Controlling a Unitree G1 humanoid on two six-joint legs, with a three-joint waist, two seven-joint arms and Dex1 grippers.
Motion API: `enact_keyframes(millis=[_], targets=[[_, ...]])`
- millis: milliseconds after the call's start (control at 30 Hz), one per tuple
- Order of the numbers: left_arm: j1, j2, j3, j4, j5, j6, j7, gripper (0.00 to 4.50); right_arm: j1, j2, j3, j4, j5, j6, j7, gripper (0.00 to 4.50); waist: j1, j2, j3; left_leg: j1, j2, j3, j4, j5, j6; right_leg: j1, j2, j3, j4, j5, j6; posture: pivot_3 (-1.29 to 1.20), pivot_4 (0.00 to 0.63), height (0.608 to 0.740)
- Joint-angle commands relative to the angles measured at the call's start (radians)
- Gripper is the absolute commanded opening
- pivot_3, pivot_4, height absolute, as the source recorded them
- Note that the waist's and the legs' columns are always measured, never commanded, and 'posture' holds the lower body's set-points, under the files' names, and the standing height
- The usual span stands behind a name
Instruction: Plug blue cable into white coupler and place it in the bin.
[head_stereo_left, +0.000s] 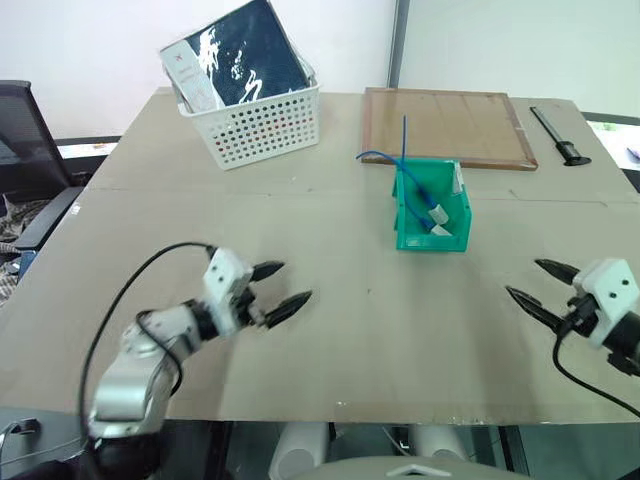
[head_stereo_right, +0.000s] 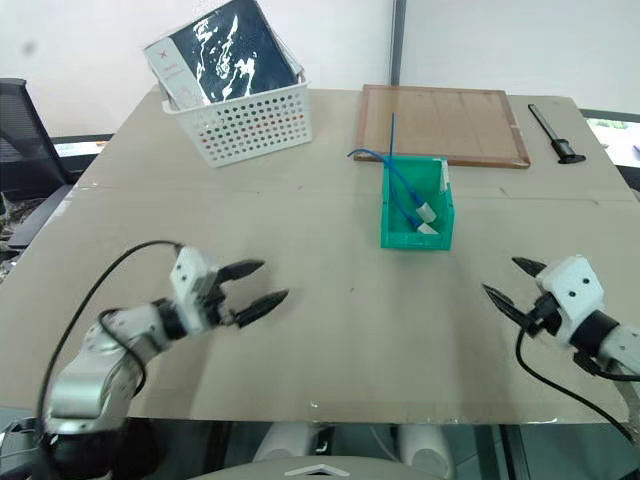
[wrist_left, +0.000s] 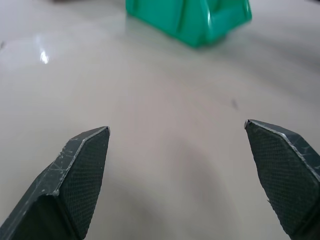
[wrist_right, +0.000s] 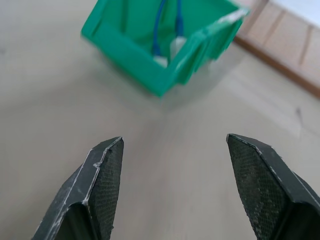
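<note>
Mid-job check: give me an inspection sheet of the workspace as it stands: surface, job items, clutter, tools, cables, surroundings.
Surface: tan table, bare between the two tools.
Job's things: green bin stands mid-table; blue cable sits in it, its ends rising over the back rim; white coupler lies inside at the cable's low end. Whether the plug is seated cannot be told.
Clutter: white perforated basket holding a dark package, wooden board, black tool, all at the far edge.
Grippers: left tool open, empty, above the table; right tool open, empty.
Cables: black lead loops from the left arm; another trails from the right arm.
Surroundings: black chair at the left, white wall behind.
</note>
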Motion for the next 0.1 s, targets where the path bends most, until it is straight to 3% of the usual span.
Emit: enact_keyframes(millis=[33,100], targets=[[0.053,0.0,0.047,-0.06,-0.048,-0.028,0.007,4.43,0.023,-0.039,-0.064,0.051,-0.011,-0.063,0.061,3.18,0.002,0.0,0.0,0.0,0.0,0.001,0.0,0.0,0.0,0.0,0.0,0.0,0.0,0.0,0.0,0.0,0.15,0.738],[0.079,-0.004,0.041,-0.058,-0.047,-0.041,0.007,4.43,0.031,-0.047,-0.063,0.077,-0.018,-0.081,0.078,3.18,0.002,0.0,0.0,0.0,0.0,0.003,0.001,0.0,0.0,0.0,0.0,0.0,0.0,-0.001,0.002,0.0,0.15,0.738]])
